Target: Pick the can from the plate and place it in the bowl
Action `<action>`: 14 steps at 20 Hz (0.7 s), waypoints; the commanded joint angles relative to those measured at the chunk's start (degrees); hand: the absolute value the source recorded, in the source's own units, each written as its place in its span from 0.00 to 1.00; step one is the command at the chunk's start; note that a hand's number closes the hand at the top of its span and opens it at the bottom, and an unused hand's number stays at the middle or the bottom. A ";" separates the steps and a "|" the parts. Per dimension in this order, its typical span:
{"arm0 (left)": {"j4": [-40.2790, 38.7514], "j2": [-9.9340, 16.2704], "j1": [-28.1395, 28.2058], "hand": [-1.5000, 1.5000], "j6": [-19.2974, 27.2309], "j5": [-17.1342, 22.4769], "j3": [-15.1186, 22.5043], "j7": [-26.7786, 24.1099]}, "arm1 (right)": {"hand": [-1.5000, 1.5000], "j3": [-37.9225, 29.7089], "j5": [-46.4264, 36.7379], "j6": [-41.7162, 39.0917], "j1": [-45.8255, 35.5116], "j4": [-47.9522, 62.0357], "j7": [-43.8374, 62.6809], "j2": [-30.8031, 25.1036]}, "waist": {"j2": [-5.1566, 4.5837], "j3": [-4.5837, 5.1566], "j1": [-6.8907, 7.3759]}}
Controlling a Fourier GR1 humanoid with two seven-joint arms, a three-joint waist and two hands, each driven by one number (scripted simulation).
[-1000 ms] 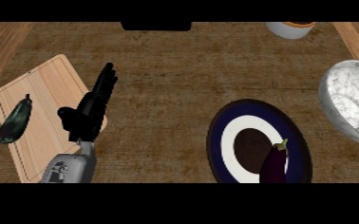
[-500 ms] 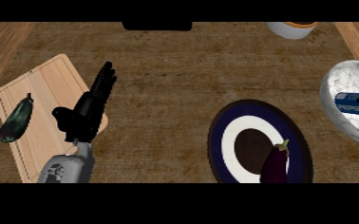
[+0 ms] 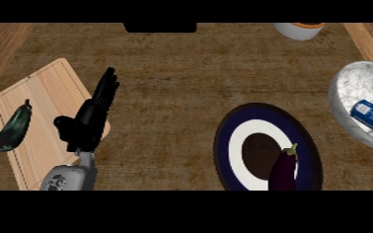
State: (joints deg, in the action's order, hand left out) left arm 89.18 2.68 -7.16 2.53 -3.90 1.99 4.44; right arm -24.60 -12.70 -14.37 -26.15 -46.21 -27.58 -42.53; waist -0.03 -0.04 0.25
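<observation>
No readable text or labels anywhere.

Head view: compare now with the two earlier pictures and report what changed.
A blue can has come to lie in the marbled bowl at the right edge; in the earliest picture the bowl showed none. The left hand rests open as before. The plate, eggplant, cutting board and zucchini stayed put.
</observation>
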 commanded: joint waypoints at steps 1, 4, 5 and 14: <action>-0.16 -1.03 0.62 0.50 1.06 -1.03 0.80 -0.48 | 0.00 -4.55 5.43 -2.57 -4.30 1.89 3.38 -1.57 | 0.01 0.03 0.03; 1.30 -0.39 -1.28 0.50 0.50 -0.05 0.06 3.17 | 0.00 -7.10 8.24 -6.07 -1.14 3.21 4.86 -4.24 | 0.03 0.02 -0.18; -2.84 2.47 -0.44 0.50 -2.68 2.77 -3.69 -2.46 | 0.00 -7.72 9.89 -9.59 -0.93 3.69 4.75 -5.39 | -0.03 0.05 -0.28; -0.22 0.82 -0.57 0.50 -1.16 1.07 -1.53 0.86 | 0.00 -12.33 15.01 -25.28 4.50 16.17 -2.64 -13.87 | -0.16 -0.04 -0.18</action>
State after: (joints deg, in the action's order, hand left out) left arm 90.62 2.83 -7.28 2.11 -3.69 1.76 6.05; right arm -35.52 0.91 -32.45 -24.85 -34.73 -26.32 -52.57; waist -0.08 -0.04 0.20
